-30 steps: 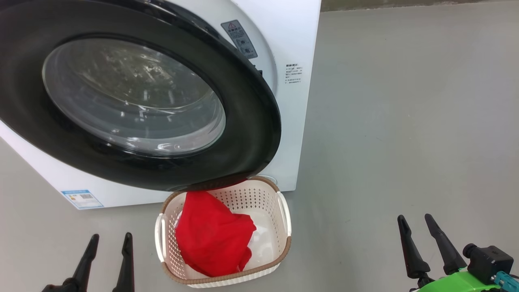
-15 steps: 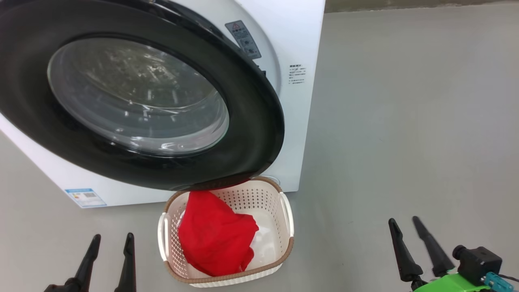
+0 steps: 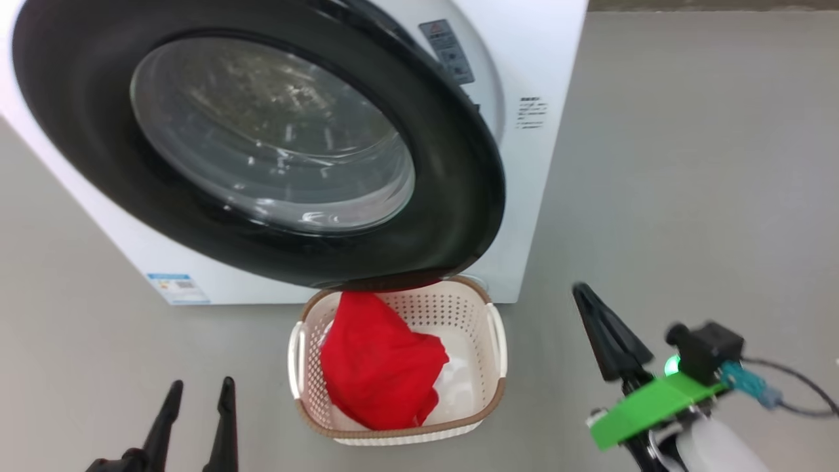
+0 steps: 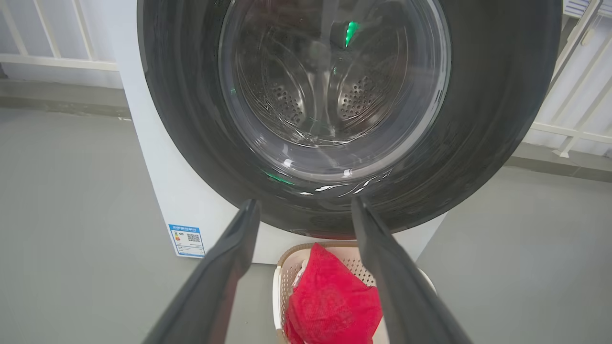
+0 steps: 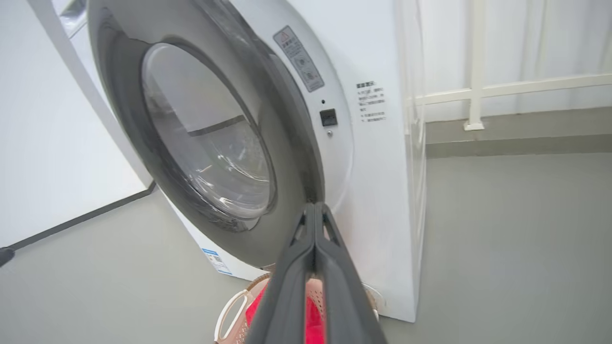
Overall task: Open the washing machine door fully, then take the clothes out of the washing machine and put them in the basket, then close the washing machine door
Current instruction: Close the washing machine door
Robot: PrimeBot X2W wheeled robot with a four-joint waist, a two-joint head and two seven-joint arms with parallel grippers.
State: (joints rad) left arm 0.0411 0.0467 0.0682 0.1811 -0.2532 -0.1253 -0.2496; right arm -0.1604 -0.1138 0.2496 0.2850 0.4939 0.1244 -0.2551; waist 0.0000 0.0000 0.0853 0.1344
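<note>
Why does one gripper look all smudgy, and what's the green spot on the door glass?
Head view: the right gripper is smeared, likely motion blur. Left wrist view: the green spot is a light reflected in the washing machine door glass.

Floor [image 3: 688, 164]: plain grey, matte. Directly on it: washing machine [image 3: 544, 52], white box, upright, w/ blue label [image 3: 178, 288] low on its front near the left corner. Basket [image 3: 439, 311] upright on floor just in front of machine's base, toward its right corner.
</note>
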